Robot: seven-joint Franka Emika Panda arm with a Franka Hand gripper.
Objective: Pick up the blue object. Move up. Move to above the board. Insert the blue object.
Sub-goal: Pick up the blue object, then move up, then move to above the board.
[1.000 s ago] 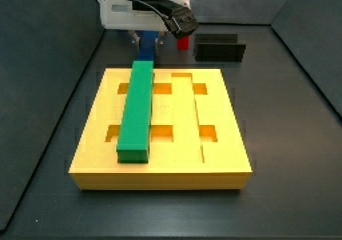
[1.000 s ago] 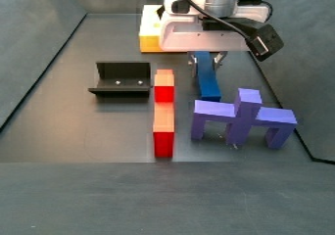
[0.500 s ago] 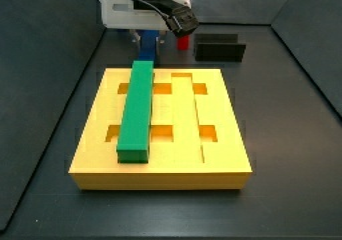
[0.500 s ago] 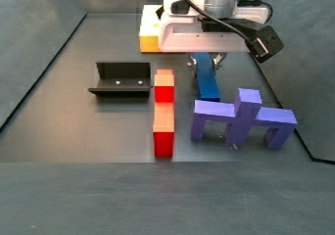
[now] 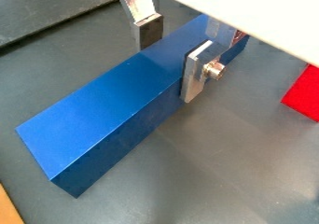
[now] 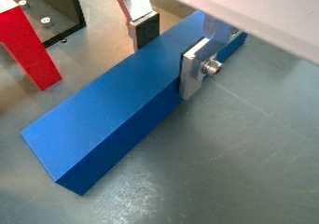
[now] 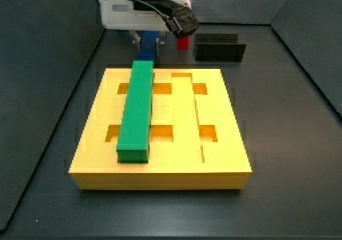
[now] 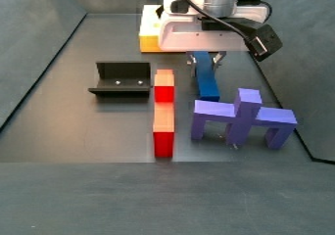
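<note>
The blue object (image 5: 118, 120) is a long dark blue bar lying flat on the grey floor, and it shows in both wrist views (image 6: 125, 111) and in a side view (image 8: 207, 79). My gripper (image 5: 171, 64) straddles the bar near its middle, also shown in a wrist view (image 6: 169, 64) and a side view (image 8: 207, 55). Its silver fingers (image 5: 197, 71) press against both long sides, so it is shut on the bar. The yellow board (image 7: 187, 124) lies farther from the camera than the gripper (image 7: 147, 36) in one side view. Only its edge (image 8: 149, 33) shows behind the arm.
A green bar (image 7: 136, 109) lies in a groove of the board. A red bar (image 8: 163, 117) lies beside the blue one, with the dark fixture (image 8: 118, 79) past it. A purplish branched piece (image 8: 242, 117) stands just past one end of the blue bar.
</note>
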